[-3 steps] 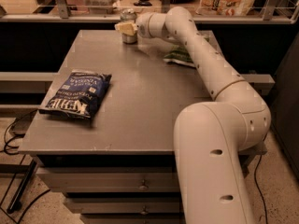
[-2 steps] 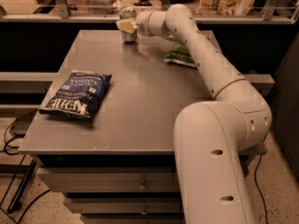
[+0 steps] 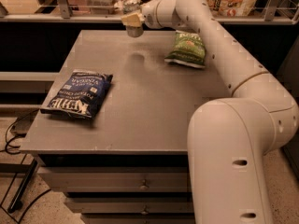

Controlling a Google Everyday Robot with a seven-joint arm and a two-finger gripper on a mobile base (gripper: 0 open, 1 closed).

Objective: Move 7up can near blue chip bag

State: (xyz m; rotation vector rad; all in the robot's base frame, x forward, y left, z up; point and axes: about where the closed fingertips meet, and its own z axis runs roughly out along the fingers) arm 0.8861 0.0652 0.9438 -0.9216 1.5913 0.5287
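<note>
My gripper (image 3: 132, 18) is at the far side of the grey table (image 3: 145, 101), shut on the small silvery 7up can (image 3: 134, 28), which hangs lifted above the table top with its shadow below it. The dark navy-blue chip bag (image 3: 78, 93) with white lettering lies flat near the table's front left edge, well away from the can, toward the front left of it.
A green chip bag (image 3: 188, 49) lies at the back right of the table, just right of the can. My white arm (image 3: 233, 69) runs along the right side. Shelves with goods stand behind the table. Drawers sit below the table top.
The can has been lifted off the table top and now hangs in the air in the gripper. The green chip bag, earlier mostly hidden by the arm, now shows.
</note>
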